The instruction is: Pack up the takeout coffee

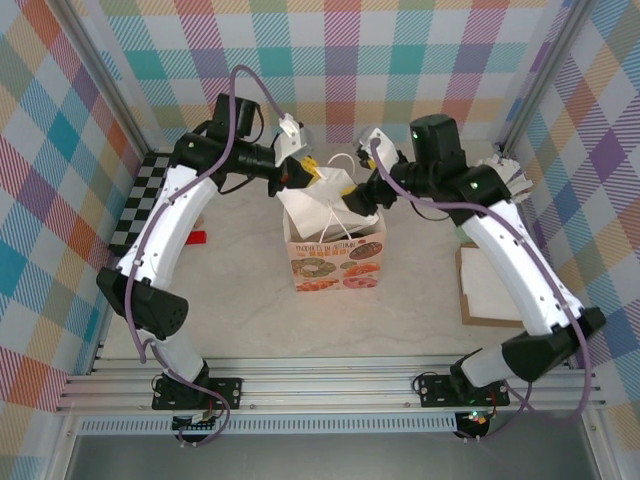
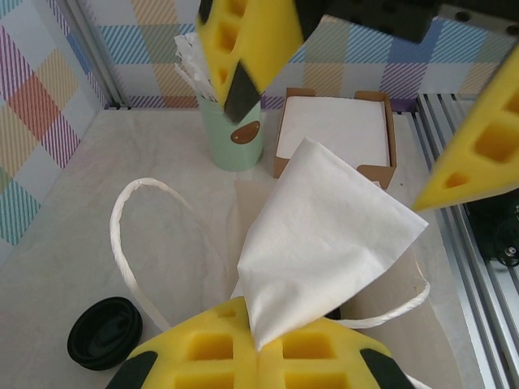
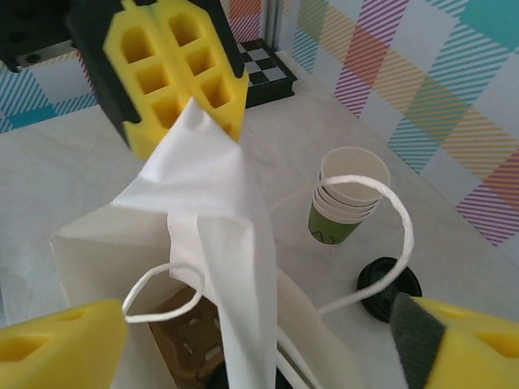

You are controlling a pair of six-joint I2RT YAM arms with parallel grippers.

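This is a robotics lab test cell dressed as a small coffee stand, not a real shop. Two white robot arms, left (image 1: 165,230) and right (image 1: 508,258), are bolted to aluminium rails (image 1: 330,385) at the near edge of a marble-look surface (image 1: 250,320), and a bare metal frame post (image 2: 93,53) stands in a corner. The walls (image 1: 400,60) are flat panels printed in bright plaid, closing the surface in on three sides. A black-and-white checkerboard panel (image 1: 140,195) lies at the left edge. The goods are café props: a doughnut-printed paper bag (image 1: 335,262), a stack of paper cups (image 3: 345,198), a mint-green cup (image 2: 231,150) of white sticks, a cardboard tray (image 2: 375,173) of napkins, a round black lid (image 2: 104,332)
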